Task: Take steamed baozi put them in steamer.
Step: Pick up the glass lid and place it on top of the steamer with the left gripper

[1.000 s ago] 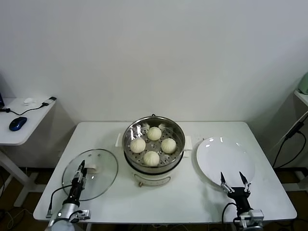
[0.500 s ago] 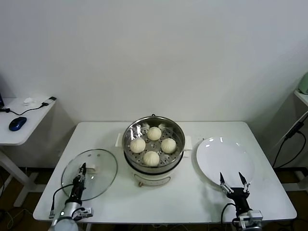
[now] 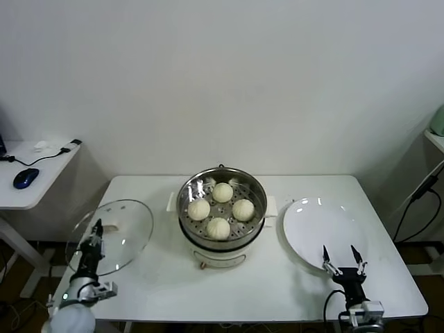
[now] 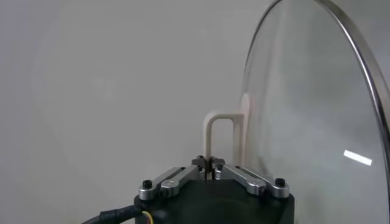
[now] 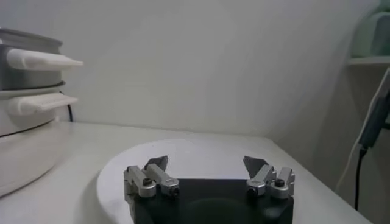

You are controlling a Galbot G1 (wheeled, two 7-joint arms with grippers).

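Four cream-white steamed baozi point(image 3: 220, 205) lie on the perforated tray inside the round steel steamer point(image 3: 222, 212) at the table's middle. My left gripper point(image 3: 96, 227) is shut on the cream handle point(image 4: 220, 131) of the round glass lid point(image 3: 109, 235) and holds it tilted, lifted off the table at the left edge. My right gripper point(image 3: 340, 254) is open and empty at the front edge of the flat white plate point(image 3: 324, 232), right of the steamer. The plate point(image 5: 201, 159) lies bare in the right wrist view, with the steamer's handles point(image 5: 42, 59) at the side.
The white table point(image 3: 277, 284) has bare surface in front of the steamer. A side desk point(image 3: 31, 177) with a blue mouse point(image 3: 26, 177) stands at the far left. A cable point(image 3: 416, 198) hangs at the right.
My left gripper has lifted the glass lid off the table and swung it left and up, tilting it. The right gripper has barely moved.
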